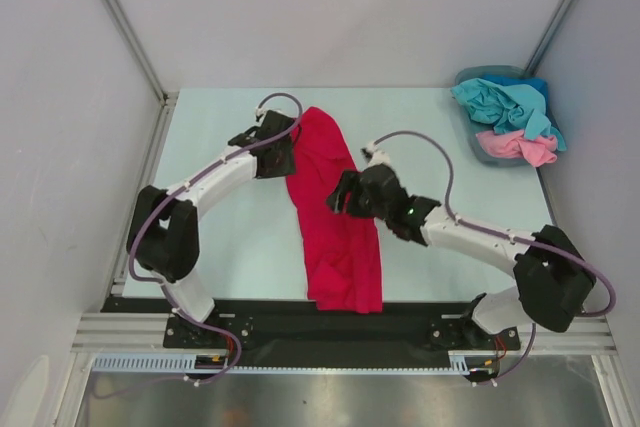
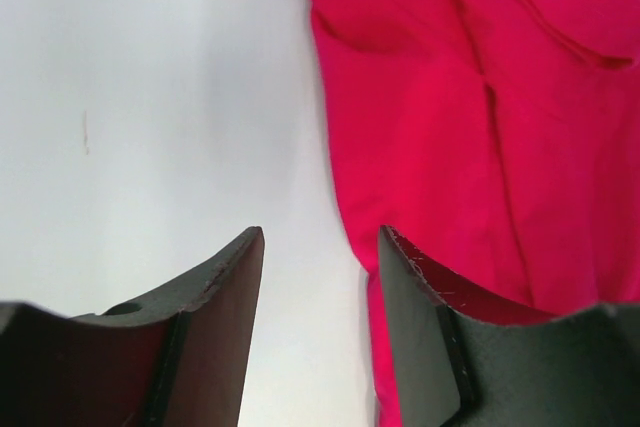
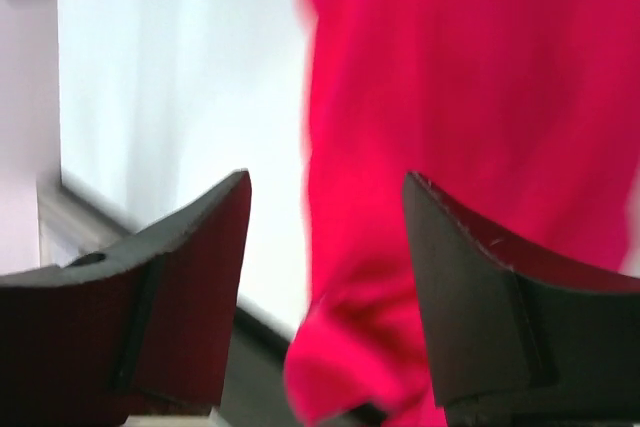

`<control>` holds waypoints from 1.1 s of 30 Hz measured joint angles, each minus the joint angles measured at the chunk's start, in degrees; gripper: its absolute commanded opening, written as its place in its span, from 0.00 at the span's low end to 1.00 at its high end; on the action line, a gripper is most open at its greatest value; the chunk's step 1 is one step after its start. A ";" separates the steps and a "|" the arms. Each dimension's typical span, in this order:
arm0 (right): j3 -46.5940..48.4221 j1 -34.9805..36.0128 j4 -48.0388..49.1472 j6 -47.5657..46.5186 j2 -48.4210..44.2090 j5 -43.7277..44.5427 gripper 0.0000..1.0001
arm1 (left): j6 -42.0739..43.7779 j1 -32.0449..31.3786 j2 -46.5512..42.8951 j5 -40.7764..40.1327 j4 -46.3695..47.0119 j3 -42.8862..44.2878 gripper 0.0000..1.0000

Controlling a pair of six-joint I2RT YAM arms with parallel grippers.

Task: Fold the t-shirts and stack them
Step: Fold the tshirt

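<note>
While crimson t-shirt point(image 1: 335, 217) lies narrow, creased, left end effector point(image 2: 320, 232), right end effector point(image 3: 326, 177) both apart, empty

Right wrist view came through blurred. The red t-shirt point(image 3: 480, 97) ahead of the right claw point(image 3: 326, 179) ran off-frame, and I couldn't read its folds.

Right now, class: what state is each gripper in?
Left gripper: open, empty, at the edge of the crimson t-shirt.
Right gripper: open, holding nothing, over that t-shirt.
</note>
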 measured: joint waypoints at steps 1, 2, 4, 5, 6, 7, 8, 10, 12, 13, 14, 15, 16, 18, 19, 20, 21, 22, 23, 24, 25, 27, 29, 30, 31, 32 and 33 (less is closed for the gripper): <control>0.70 -3.65 -0.04 -0.66 0.24 -0.92 0.66 | -0.72 0.00 -0.79 -0.55 0.26 -0.79 0.56; 1.86 -8.68 -0.11 -1.46 0.87 -2.36 0.66 | -1.70 0.04 -1.60 -1.55 0.92 -2.03 0.55; 4.98 -15.80 1.36 -2.67 3.39 -5.11 0.66 | -3.13 0.48 -3.23 -2.69 2.27 -4.33 0.56; 6.64 -19.17 2.84 -3.15 5.20 -7.21 0.66 | -3.56 0.85 -3.89 -2.54 3.28 -5.20 0.56; 7.74 -21.46 4.50 -3.41 6.93 -9.07 0.66 | -3.78 1.55 -4.48 -1.73 4.79 -6.08 0.55; 9.07 -24.11 6.80 -3.52 9.18 -11.69 0.66 | -3.93 2.58 -5.03 0.24 7.06 -7.26 0.55; 10.29 -26.40 8.87 -3.63 11.56 -14.03 0.65 | -4.28 3.91 -5.46 2.86 9.75 -8.66 0.55; 13.14 -30.53 12.35 -3.91 17.35 -18.34 0.65 | -5.88 8.13 -6.10 9.55 15.39 -12.17 0.55; 16.13 -33.48 13.99 -4.46 23.15 -21.53 0.65 | -7.63 12.63 -6.05 14.47 20.26 -15.37 0.55; 17.27 -34.49 14.56 -4.79 25.64 -22.99 0.65 | -8.44 14.88 -5.84 16.59 21.90 -16.59 0.55; 18.23 -35.26 15.12 -4.96 27.76 -24.26 0.65 | -9.11 16.76 -5.38 17.92 22.82 -17.03 0.55; 19.04 -35.82 15.32 -5.03 29.29 -25.20 0.65 | -9.62 18.12 -4.68 19.10 23.80 -17.00 0.55; 20.09 -36.41 15.41 -5.07 31.12 -26.45 0.65 | -9.77 18.88 -3.74 20.24 24.81 -16.65 0.55; 22.73 -37.51 15.89 -5.07 34.56 -28.74 0.65 | -9.79 19.23 -1.29 21.99 25.81 -14.64 0.55; 24.11 -37.97 16.09 -5.07 36.09 -29.77 0.65 | -9.79 19.23 0.24 22.93 26.43 -13.35 0.55; 25.46 -38.29 16.37 -5.14 37.42 -30.53 0.65 | -9.79 19.26 1.70 23.56 26.99 -12.09 0.55; 26.91 -38.58 16.68 -5.25 38.77 -31.32 0.65 | -9.79 19.30 3.26 24.35 27.28 -10.69 0.55; 28.28 -38.88 16.76 -5.29 39.95 -32.04 0.65 | -9.79 19.34 4.48 24.74 27.67 -9.66 0.55; 29.75 -39.15 16.92 -5.35 41.22 -32.83 0.65 | -9.79 19.45 6.21 25.16 28.13 -8.33 0.55; 31.01 -39.30 17.05 -5.40 42.21 -33.38 0.65 | -9.81 19.50 7.58 25.51 28.55 -7.26 0.55; 32.98 -39.47 17.11 -5.42 43.69 -34.38 0.65 | -9.84 19.56 8.98 25.90 28.85 -6.23 0.54; 36.24 -39.58 17.66 -5.38 46.38 -35.65 0.65 | -9.97 19.61 11.32 26.40 29.18 -4.68 0.54; 39.71 -39.60 17.86 -5.33 49.37 -37.31 0.66 | -10.32 19.63 13.84 26.91 29.88 -3.23 0.54; 41.46 -39.60 17.88 -5.18 50.93 -38.05 0.66 | -10.38 19.63 14.91 27.15 30.03 -2.78 0.54; 42.58 -39.60 18.03 -4.98 52.04 -38.73 0.66 | -10.56 19.63 15.82 27.34 30.18 -2.49 0.54; 43.87 -39.60 18.08 -4.72 53.33 -39.47 0.66 | -10.73 19.63 16.50 27.34 30.18 -2.34 0.54; 45.44 -39.56 18.05 -4.31 54.88 -40.46 0.66 | -10.78 19.63 17.25 27.34 30.21 -2.16 0.54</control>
